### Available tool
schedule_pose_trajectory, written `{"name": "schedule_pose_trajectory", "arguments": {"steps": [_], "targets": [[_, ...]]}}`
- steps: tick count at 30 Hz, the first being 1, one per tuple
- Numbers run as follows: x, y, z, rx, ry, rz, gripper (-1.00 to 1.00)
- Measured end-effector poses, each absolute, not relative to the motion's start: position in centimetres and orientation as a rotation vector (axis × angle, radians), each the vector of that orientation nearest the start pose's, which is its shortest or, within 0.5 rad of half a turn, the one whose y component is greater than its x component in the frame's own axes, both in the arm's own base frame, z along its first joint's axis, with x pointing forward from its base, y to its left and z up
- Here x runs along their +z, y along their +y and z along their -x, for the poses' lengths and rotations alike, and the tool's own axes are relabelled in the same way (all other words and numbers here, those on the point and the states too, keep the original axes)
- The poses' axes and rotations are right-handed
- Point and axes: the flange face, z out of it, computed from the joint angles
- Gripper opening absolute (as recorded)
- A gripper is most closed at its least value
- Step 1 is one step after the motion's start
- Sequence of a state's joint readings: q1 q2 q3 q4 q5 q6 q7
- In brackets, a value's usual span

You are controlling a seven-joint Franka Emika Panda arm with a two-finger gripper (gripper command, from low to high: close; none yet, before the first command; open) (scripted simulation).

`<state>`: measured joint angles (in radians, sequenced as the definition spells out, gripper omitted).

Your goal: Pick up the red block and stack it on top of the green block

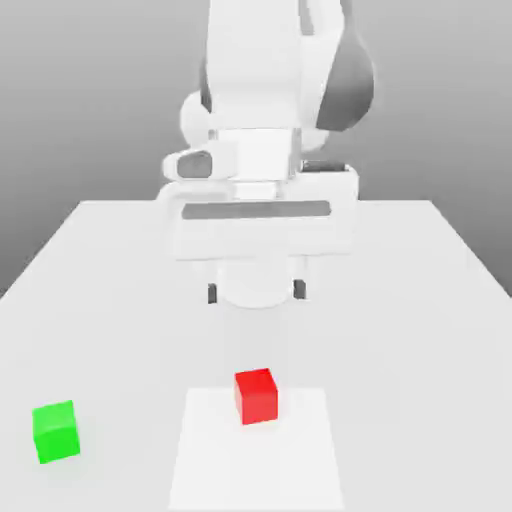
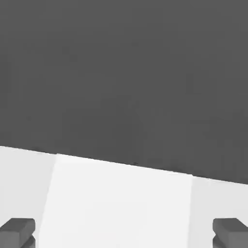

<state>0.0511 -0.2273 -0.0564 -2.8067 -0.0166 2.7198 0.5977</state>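
The red block [image 1: 256,396] sits on the white table at the far edge of a brighter white patch [image 1: 200,470]. The green block [image 1: 56,431] rests on the table toward the exterior view's left, well apart from the red one. My gripper [image 1: 255,292] hangs above the table behind the red block, open, with its dark fingertips [image 1: 213,293] spread wide and nothing between them. In the hand view the gripper [image 2: 124,231] shows two dark fingertips [image 2: 17,230] far apart over the white patch [image 2: 121,203].
The white table [image 1: 420,300] stretches wide around both blocks. The arm's white body [image 1: 265,110] rises behind the gripper at the table's far side. Beyond the table is plain grey background [image 2: 124,72].
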Motion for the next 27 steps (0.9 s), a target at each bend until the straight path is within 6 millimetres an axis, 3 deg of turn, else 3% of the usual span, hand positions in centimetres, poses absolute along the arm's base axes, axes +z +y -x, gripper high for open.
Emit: {"name": "schedule_pose_trajectory", "arguments": {"steps": [3,9,10,17,24,27], "targets": [[21.3,0.0,-35.4,-0.039,0.851,3.015,0.00],[15.1,0.0,-34.6,-0.001,0.841,3.027,0.00],[14.6,0.0,-34.5,0.000,0.841,3.027,-1.00],[14.6,0.0,-34.5,0.001,0.841,3.027,-1.00],[20.0,0.0,-34.5,0.001,0.842,3.027,-1.00],[21.4,-4.7,-36.4,0.004,1.133,2.927,-1.00]]}}
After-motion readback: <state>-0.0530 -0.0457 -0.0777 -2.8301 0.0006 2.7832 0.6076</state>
